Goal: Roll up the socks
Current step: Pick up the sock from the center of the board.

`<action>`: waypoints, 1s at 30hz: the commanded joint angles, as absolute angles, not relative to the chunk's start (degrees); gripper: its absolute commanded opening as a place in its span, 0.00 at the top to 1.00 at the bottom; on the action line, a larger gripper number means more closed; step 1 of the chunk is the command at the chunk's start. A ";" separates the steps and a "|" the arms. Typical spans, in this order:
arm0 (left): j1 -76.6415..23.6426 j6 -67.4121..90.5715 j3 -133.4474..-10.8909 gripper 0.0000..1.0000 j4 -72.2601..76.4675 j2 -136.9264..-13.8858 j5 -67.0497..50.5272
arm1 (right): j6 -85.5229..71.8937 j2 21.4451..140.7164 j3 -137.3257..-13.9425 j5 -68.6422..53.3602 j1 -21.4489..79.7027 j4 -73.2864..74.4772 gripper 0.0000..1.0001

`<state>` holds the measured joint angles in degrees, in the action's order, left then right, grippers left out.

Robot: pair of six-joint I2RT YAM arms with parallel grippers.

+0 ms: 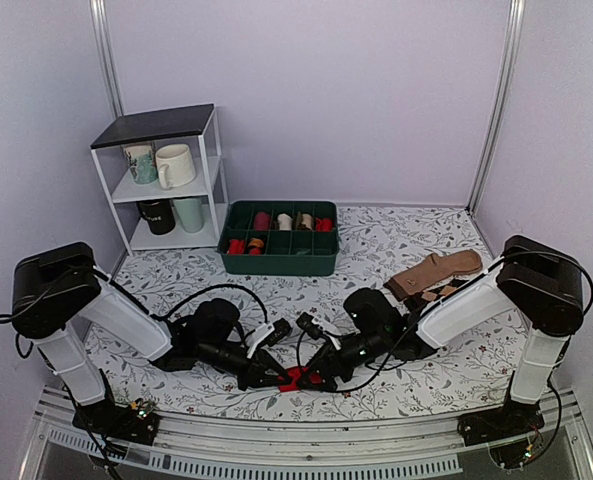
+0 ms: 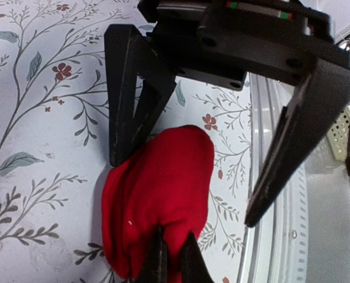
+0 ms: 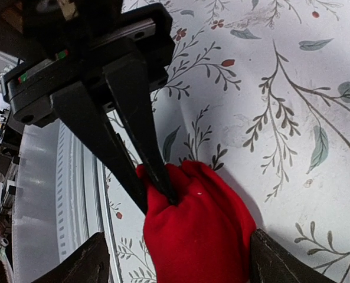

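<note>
Left jaws sit closest to the lens, pressed together on a fold at the near end of the red sock roll [image 2: 157, 194]. Largest around me is the floral tabletop [image 1: 396, 250]. The roll lies at its near edge, between my two arms and just beside the metal rail [image 2: 275, 253]. Right jaws stand spread and straddle the roll: one finger [image 2: 124, 100] touches its side, the other [image 2: 293, 153] hangs apart from it over the rail.

Trouble, as I judge it, comes from crowding. If my right jaws close, they may strike the left ones lodged between them. My left pinch may hold only the outer layer, so a tug could unwind the roll. A sideways nudge could push it onto the rail.
</note>
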<state>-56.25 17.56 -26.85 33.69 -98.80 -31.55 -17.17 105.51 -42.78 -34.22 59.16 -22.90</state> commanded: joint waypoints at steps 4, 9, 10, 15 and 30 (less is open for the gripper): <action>-56.55 17.05 -24.57 1.00 19.66 -102.92 -28.48 | -18.26 109.45 -43.28 -38.92 59.94 -19.76 0.33; -56.58 17.05 -24.52 1.00 19.58 -102.78 -28.31 | -18.37 112.04 -45.42 -39.86 59.92 -18.51 0.56; -56.59 16.98 -24.57 1.00 19.54 -102.77 -28.31 | -18.48 112.28 -45.47 -39.88 59.94 -18.54 0.61; -56.57 16.52 -25.21 1.00 18.78 -102.13 -27.37 | -19.39 112.39 -45.35 -38.48 59.64 -18.25 0.96; -53.78 13.01 -28.39 0.02 5.32 -78.16 -9.41 | -23.57 96.29 -46.17 -28.06 48.74 -13.29 1.00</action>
